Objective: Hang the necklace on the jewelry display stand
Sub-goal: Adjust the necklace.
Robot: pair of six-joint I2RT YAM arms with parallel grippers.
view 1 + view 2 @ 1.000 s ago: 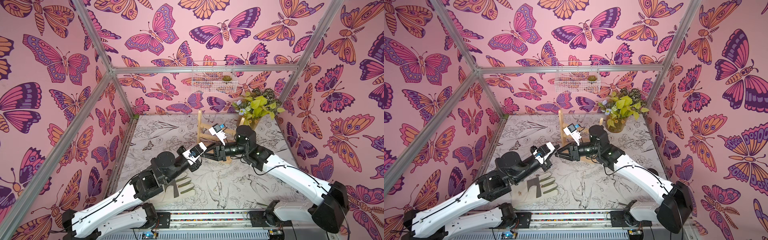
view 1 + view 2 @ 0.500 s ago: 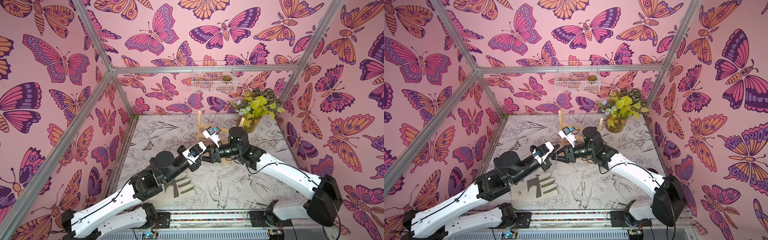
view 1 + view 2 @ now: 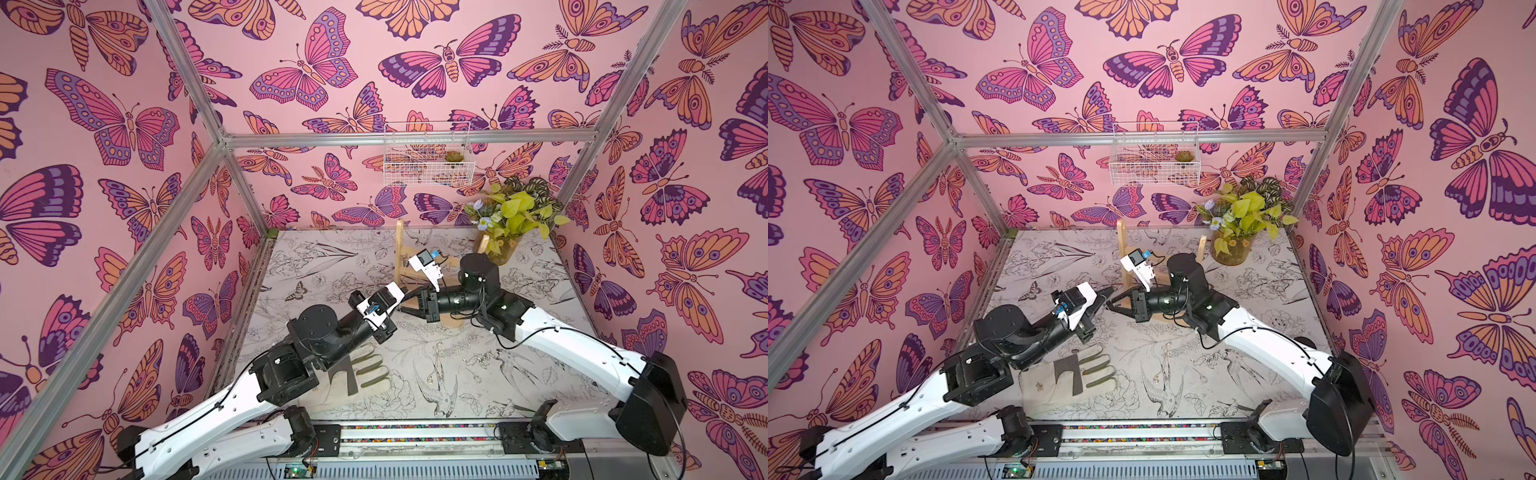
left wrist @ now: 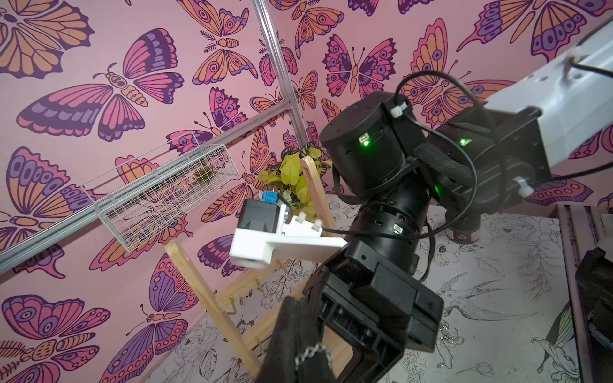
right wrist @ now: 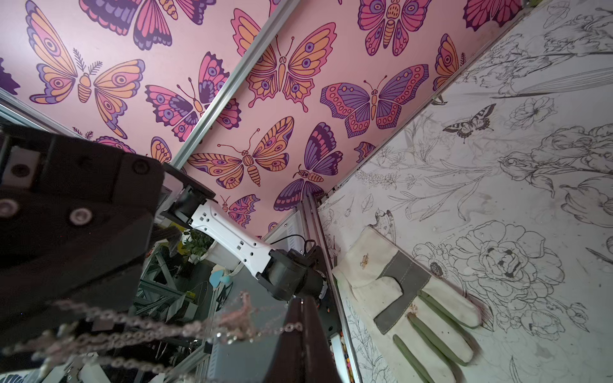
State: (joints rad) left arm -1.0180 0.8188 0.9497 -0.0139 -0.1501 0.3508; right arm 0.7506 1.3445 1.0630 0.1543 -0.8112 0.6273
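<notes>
- left hand: dark fingers pressed together; a loop of the necklace pinched at their tips.
- right hand: fingers closed to a point, tip to tip with the left hand, raised over mid counter; the chain runs up to its tips and looks caught there.
- necklace: fine silver-toned links, slack strands draped between the two hands, a blurred pinkish clump midway.
- jewelry display stand: pale bare wood, ladder-shaped, small gold hooks under the crossbars; upright at far centre, just behind the right hand.
- counter: white sheet, black line drawings of flowers and birds.
- work glove: cream fabric, grey palm patch, green finger strips; flat, near left.
- wire basket: white mesh, on the far wall.
- potted plant: yellow-green leaves, far right corner.
</notes>
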